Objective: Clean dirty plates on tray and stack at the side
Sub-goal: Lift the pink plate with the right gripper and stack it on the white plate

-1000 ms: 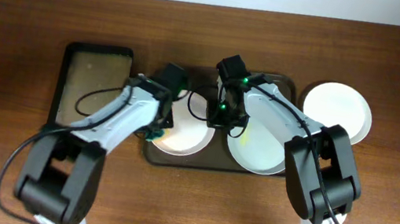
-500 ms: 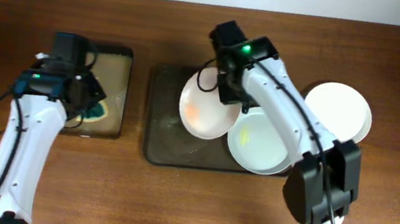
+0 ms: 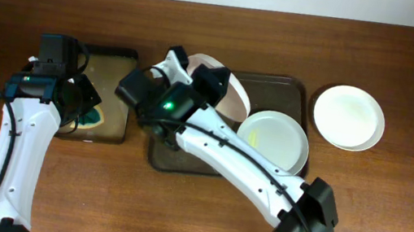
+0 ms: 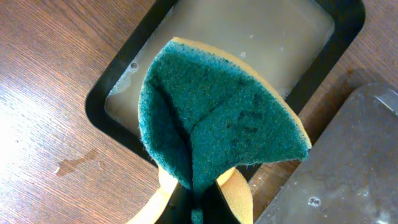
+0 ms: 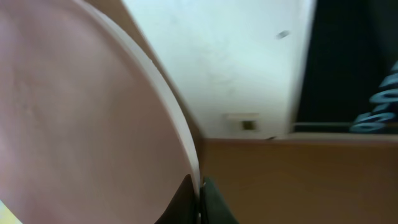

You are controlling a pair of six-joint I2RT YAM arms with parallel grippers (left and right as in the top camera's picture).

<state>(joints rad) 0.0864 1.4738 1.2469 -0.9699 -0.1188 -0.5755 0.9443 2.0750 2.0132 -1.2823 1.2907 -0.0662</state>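
Green sponge (image 4: 217, 118) is sitting clamped in my left gripper (image 4: 198, 196); my right gripper (image 5: 200, 198) is pinching the plate (image 5: 68, 124) by its rim, tilting it on edge, off to the sponge's right.

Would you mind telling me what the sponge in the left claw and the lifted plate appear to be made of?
Sponge: soft yellow foam under a coarse, fuzzy green scouring layer. Lifted plate: smooth, opaque and pale with a thin rim, probably glazed ceramic or melamine.
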